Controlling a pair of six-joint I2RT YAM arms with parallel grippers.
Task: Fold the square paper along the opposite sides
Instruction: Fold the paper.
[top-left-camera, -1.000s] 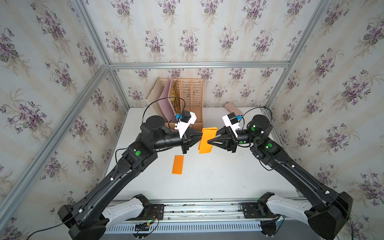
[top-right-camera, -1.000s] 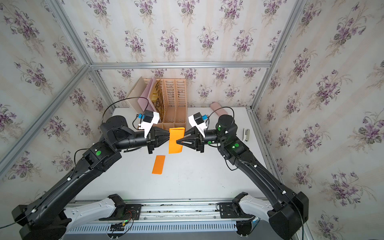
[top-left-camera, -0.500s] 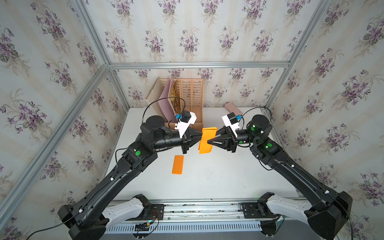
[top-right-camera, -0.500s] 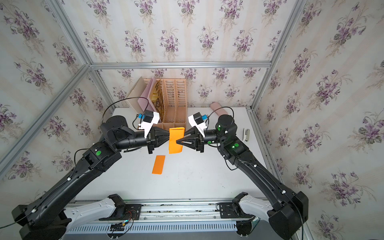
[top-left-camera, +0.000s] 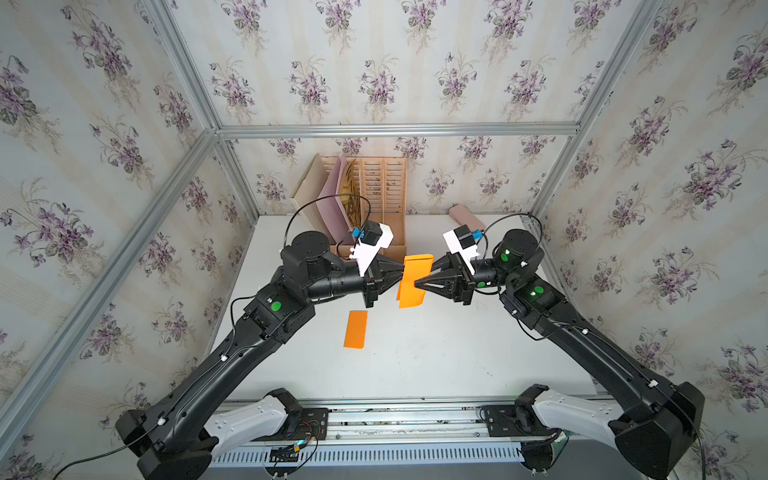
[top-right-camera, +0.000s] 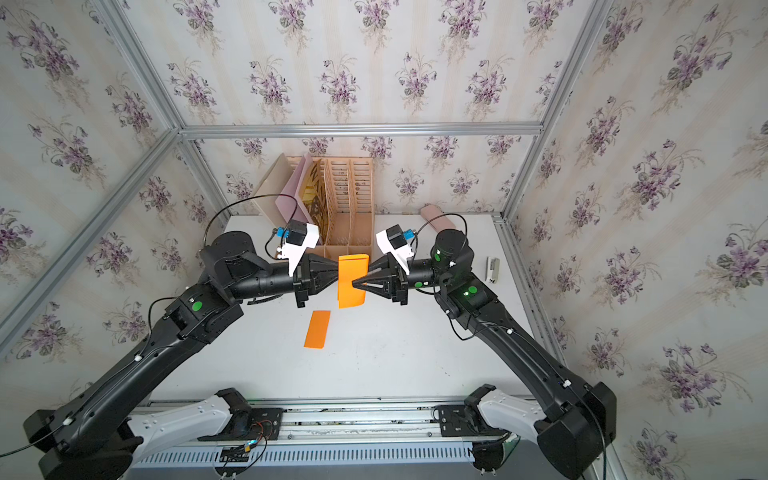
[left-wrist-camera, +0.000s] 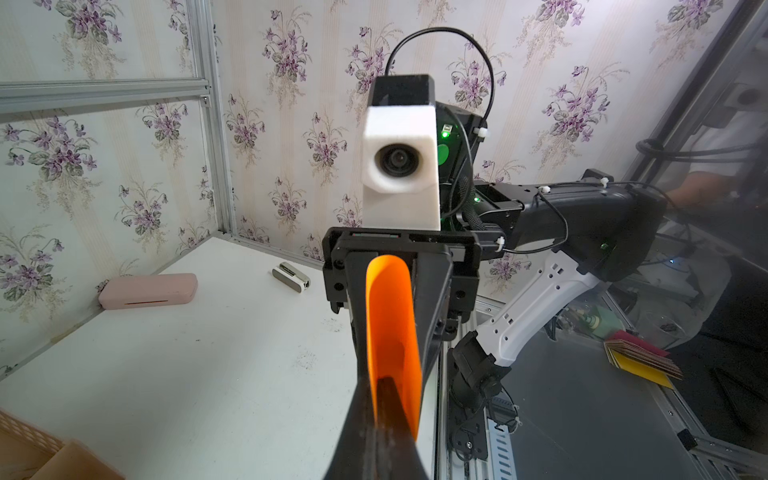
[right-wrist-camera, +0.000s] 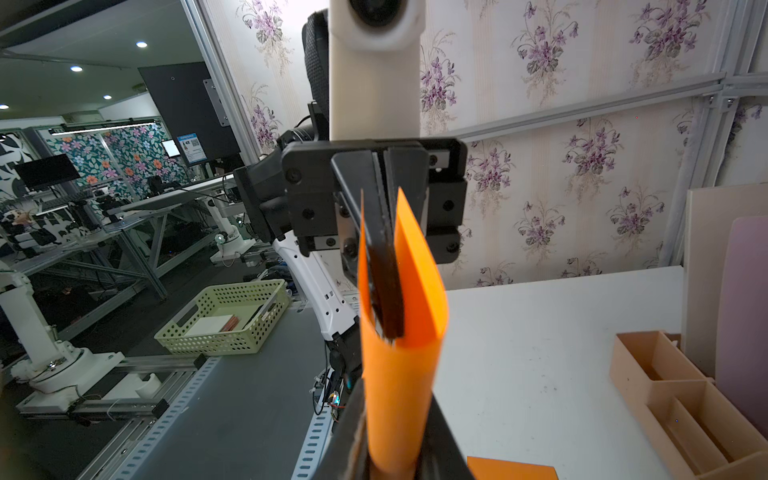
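Note:
The square paper (top-left-camera: 411, 286) (top-right-camera: 352, 282) is orange and hangs in the air above the white table (top-left-camera: 415, 361), bent into a loose U. My left gripper (top-left-camera: 402, 272) (left-wrist-camera: 384, 382) is shut at the open side of the U. Its tips reach between the two layers and pinch one free edge of the paper (left-wrist-camera: 390, 316). Facing it, my right gripper (top-left-camera: 415, 282) (right-wrist-camera: 395, 415) is partly open around the rounded bend of the paper (right-wrist-camera: 399, 374), one finger on each side. The two grippers point tip to tip.
A folded orange strip (top-left-camera: 355, 328) (top-right-camera: 317, 328) lies flat on the table below the left gripper. A wooden file rack (top-left-camera: 382, 199) with pink folders stands at the back wall. A pink case (left-wrist-camera: 147, 290) and a small stapler (left-wrist-camera: 291, 276) lie at the back right.

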